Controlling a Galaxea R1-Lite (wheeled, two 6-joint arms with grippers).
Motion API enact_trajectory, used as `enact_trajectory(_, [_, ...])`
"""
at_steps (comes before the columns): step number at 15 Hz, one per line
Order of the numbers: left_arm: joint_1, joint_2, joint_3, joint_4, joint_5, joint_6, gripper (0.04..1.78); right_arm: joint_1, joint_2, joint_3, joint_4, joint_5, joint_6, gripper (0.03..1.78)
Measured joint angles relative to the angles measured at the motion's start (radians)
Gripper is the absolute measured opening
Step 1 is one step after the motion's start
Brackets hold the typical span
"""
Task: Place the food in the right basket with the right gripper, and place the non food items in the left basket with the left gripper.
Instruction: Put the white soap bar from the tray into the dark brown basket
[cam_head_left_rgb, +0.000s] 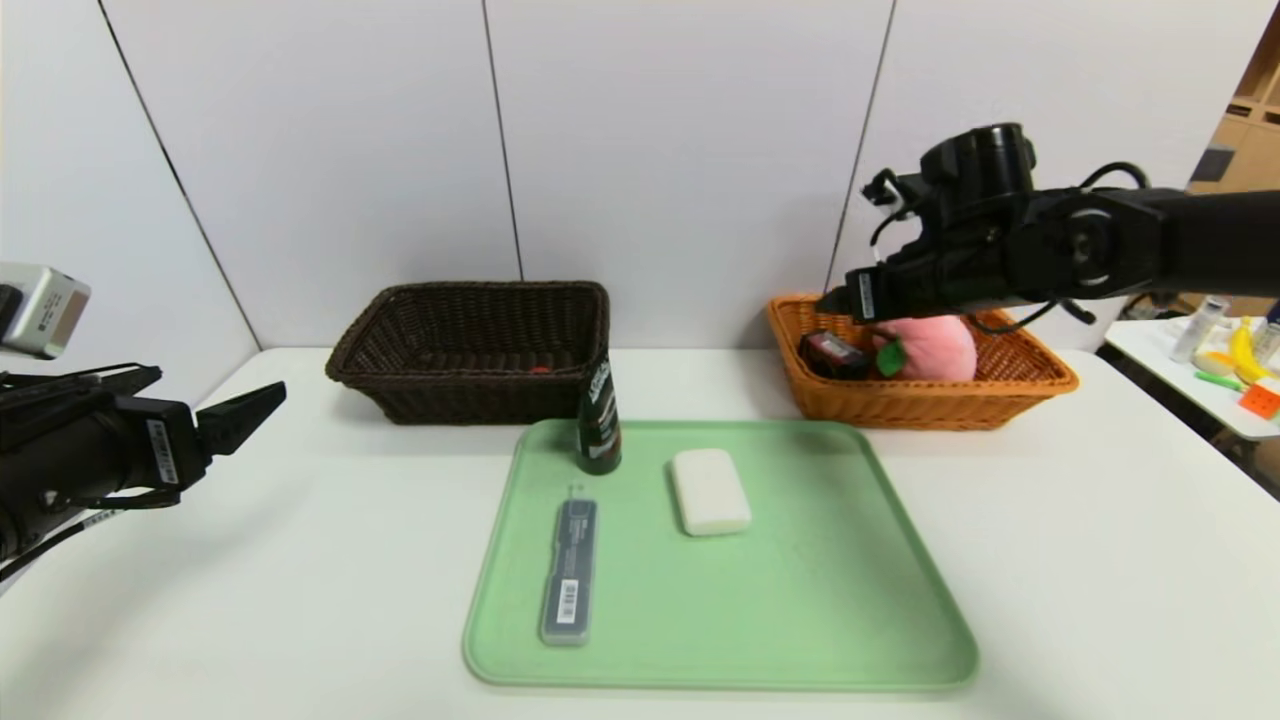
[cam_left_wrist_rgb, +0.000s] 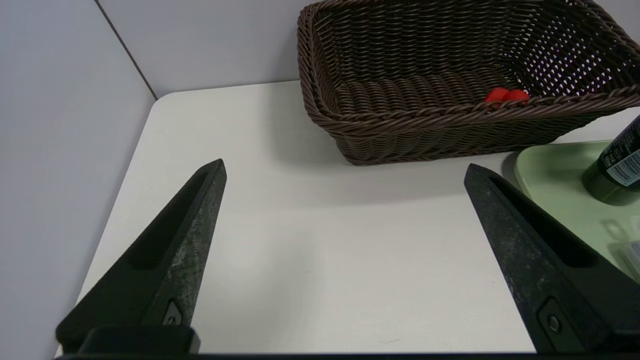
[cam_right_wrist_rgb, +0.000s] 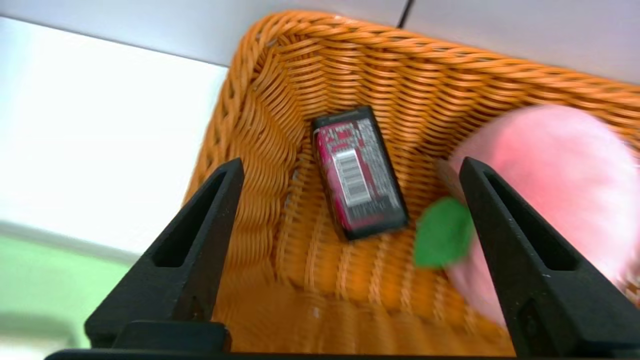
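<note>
My right gripper (cam_head_left_rgb: 835, 297) hangs open and empty above the orange basket (cam_head_left_rgb: 1040, 385), which holds a pink peach (cam_head_left_rgb: 935, 348) and a dark red snack pack (cam_head_left_rgb: 830, 353); both show in the right wrist view, the peach (cam_right_wrist_rgb: 550, 165) and the pack (cam_right_wrist_rgb: 357, 172). My left gripper (cam_head_left_rgb: 270, 398) is open and empty over the table at the far left, short of the brown basket (cam_head_left_rgb: 370, 350), which holds a small red item (cam_left_wrist_rgb: 505, 95). On the green tray (cam_head_left_rgb: 800, 620) stand a dark green bottle (cam_head_left_rgb: 598, 418), a white soap bar (cam_head_left_rgb: 710, 490) and a grey flat case (cam_head_left_rgb: 570, 572).
A side table (cam_head_left_rgb: 1200, 370) at the far right carries a banana, bottles and small toys. White wall panels stand close behind both baskets. The white table top (cam_head_left_rgb: 1100, 560) runs on either side of the tray.
</note>
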Motion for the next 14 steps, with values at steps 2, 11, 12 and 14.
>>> enact_trajectory(2, [0.000, -0.001, 0.004, 0.000, 0.000, -0.002, 1.69, 0.073, -0.102, 0.034, 0.072, 0.009, 0.056, 1.56])
enact_trajectory(11, [0.001, -0.018, 0.038, 0.000, 0.000, -0.001, 1.69, 0.446, -0.249, 0.031, 0.404, -0.050, 0.371, 1.66])
enact_trajectory(12, [0.000, -0.022, 0.043, 0.000, 0.000, -0.001, 1.69, 0.457, -0.234, 0.036, 0.404, -0.063, 0.388, 1.67])
enact_trajectory(14, [-0.001, -0.028, 0.053, -0.001, 0.000, -0.001, 1.69, 0.469, -0.193, 0.047, 0.403, -0.071, 0.406, 1.68])
